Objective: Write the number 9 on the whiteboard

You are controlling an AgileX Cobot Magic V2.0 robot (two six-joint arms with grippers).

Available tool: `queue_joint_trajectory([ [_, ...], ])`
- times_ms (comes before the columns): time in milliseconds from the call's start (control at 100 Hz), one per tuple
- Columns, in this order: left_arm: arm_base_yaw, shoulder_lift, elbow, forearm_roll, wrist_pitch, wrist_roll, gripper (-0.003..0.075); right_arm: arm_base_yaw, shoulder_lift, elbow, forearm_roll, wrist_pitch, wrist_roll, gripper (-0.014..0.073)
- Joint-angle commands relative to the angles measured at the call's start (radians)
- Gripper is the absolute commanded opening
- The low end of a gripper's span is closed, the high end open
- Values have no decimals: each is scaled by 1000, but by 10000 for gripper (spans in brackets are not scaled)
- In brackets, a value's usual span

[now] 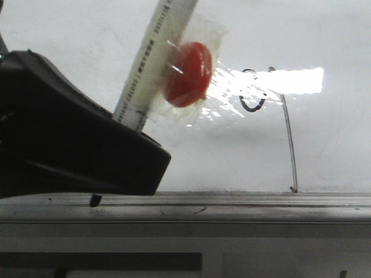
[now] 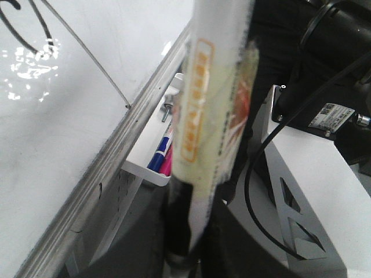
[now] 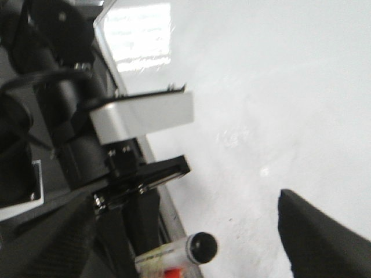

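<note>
Bare whiteboard [image 1: 324, 139] lies open right of the marker [image 1: 152, 63]; the rail [image 1: 232, 200] borders it below.

All three views sit close, sharing the whiteboard [image 1: 87, 46].

Thin black number 9 [image 1: 272, 124] on whiteboard [image 1: 324, 156]

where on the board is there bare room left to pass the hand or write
Bare: the whiteboard above the left hand, and right of the number 9 stem. Crowded: the middle, where the marker with its taped red disc sits beside the loop.
</note>
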Motion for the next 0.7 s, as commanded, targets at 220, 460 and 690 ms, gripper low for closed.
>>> queue_joint_trajectory([
  [220, -2, -13, -23, -58, -26, -52, -20, -69, -210, -40, -30, -12, -8, -61],
  [460, -2, -13, -23, -141, -230, -101, -21, -69, -261, -40, -30, 94, -8, -61],
  [690, -32, -13, -29, -256, -540, -101, -21, -69, -261, -40, -30, 114, -8, -61],
])
